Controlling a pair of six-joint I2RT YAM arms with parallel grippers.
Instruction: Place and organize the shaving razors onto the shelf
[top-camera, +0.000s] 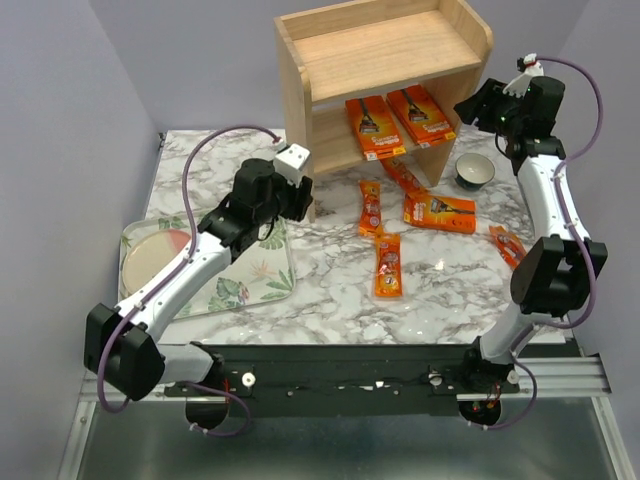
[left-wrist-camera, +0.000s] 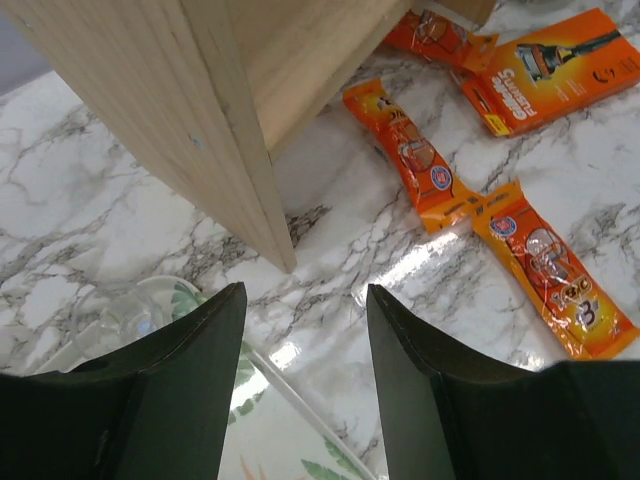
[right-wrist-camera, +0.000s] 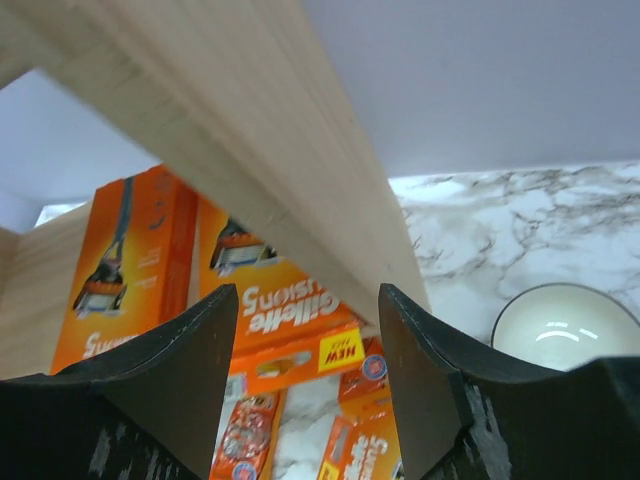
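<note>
Top external view: two wide razor packs (top-camera: 373, 126) lie flat and side by side on the lower tier of the shelf (top-camera: 385, 60). Five more packs lie on the marble table (top-camera: 330, 275) in front of it. A narrow pack (top-camera: 403, 177) lies just beside the shelf's right foot and a wide card (top-camera: 440, 212) is near that pack. A second narrow pack (top-camera: 371, 208) and a third narrow pack (top-camera: 388, 265) lie nearer the centre. A fourth narrow pack (top-camera: 507, 246) lies apart, close to the right arm.

Left wrist view: the left gripper (left-wrist-camera: 300, 340) has its jaws well parted, with nothing between them. The shelf's side-panel foot stands ahead of the gap. The loose packs lie ahead and to the right, clear of both fingers.

Right wrist view: the right gripper (right-wrist-camera: 308, 330), raised at the shelf's right side, also has its jaws parted and empty. The shelved packs show beyond the side panel's edge, ahead of the gap and untouched.

A bowl (top-camera: 474, 171) sits right of the shelf. A leaf-print tray (top-camera: 250, 285) carrying a plate (top-camera: 150, 258) lies at the table's left.
</note>
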